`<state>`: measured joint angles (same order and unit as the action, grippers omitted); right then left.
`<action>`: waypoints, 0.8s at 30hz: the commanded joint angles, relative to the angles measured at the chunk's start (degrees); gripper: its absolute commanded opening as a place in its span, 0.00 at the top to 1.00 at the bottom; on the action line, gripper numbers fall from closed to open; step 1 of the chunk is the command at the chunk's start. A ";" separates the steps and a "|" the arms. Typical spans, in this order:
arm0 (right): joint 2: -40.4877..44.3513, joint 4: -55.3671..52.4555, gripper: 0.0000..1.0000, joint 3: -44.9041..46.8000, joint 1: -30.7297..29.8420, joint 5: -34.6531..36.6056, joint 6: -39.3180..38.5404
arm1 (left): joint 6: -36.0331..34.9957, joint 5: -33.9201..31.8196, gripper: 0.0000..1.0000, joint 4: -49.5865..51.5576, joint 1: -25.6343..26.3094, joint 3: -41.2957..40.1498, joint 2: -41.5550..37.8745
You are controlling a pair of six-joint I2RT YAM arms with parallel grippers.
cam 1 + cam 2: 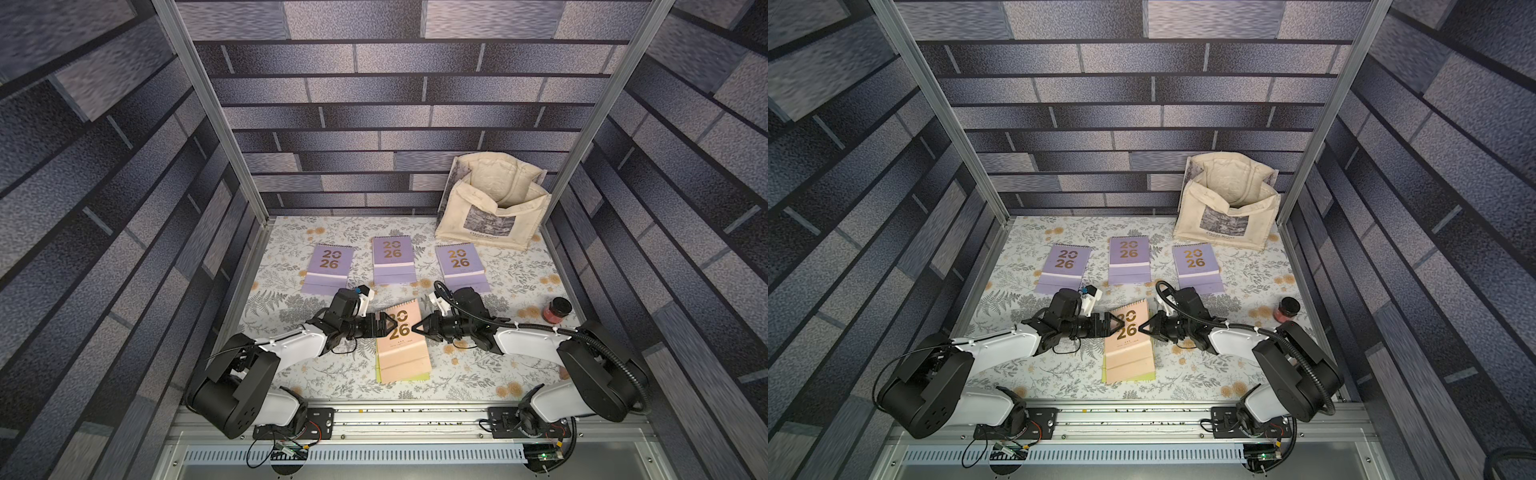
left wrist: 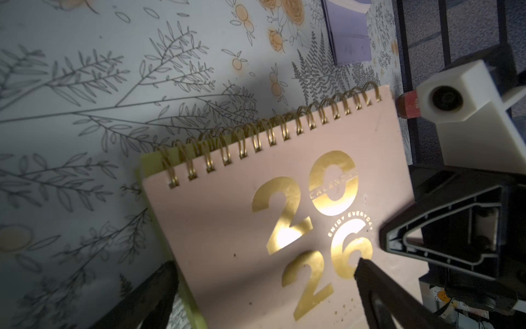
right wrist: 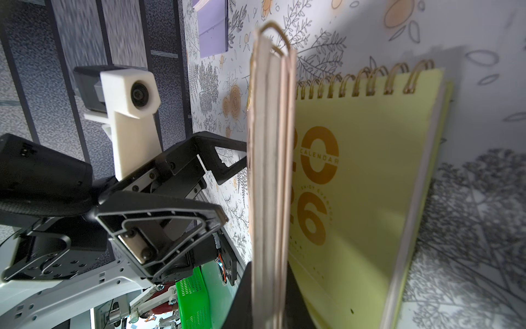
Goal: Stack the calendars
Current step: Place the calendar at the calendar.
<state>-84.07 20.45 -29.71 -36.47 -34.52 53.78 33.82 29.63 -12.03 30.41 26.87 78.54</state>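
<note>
The peach calendar [image 3: 267, 171] fills the right wrist view edge-on, right at the lens, its pages and gold spiral clamped in the right gripper [image 1: 412, 328], which is closed tight on the calendar's right edge. That edge is raised off the yellow-green calendar [image 3: 370, 171] beneath, whose gold "2026" cover shows in the gap. In both top views the pair sits at the near middle of the bench [image 1: 478, 374], the peach cover turned a little askew, so a strip of yellow-green shows along its left and near edges.

The left gripper [image 2: 264, 262] stands wide apart at the peach calendar's left edge — one finger over the "26", the other beyond the edge.

Farther back lie the left lavender calendar [image 1: 330, 268], the middle lavender calendar [image 1: 392, 259] and the right lavender calendar [image 1: 461, 266], flat, in a row and apart from one another. A cream tote bag [image 1: 490, 216] slumps in the far right corner — a red jar [image 1: 557, 309] with a black lid stands near the right wall.
</note>
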 commanded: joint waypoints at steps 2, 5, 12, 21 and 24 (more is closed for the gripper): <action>0.66 -2.66 1.00 1.64 0.48 4.75 1.18 | 1.77 -0.12 0.00 2.41 2.39 -1.87 -3.14; 0.49 -2.69 1.00 1.50 0.43 4.73 1.23 | 1.94 -1.06 0.00 3.48 3.07 -2.08 -4.17; 1.01 -2.69 1.00 1.62 0.30 5.53 1.62 | 2.42 -1.34 0.00 2.96 4.01 -4.05 -4.54; 1.46 -1.95 1.00 1.59 -0.81 7.06 2.63 | 4.94 -2.41 0.00 0.54 5.66 -5.30 -5.83; 1.37 -1.75 1.00 1.16 -1.70 7.86 2.92 | 5.87 -2.97 0.00 -0.35 5.99 -6.03 -6.46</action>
<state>-82.98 20.95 -29.15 -37.41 -30.98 55.81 37.78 26.98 -11.86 35.66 22.31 73.41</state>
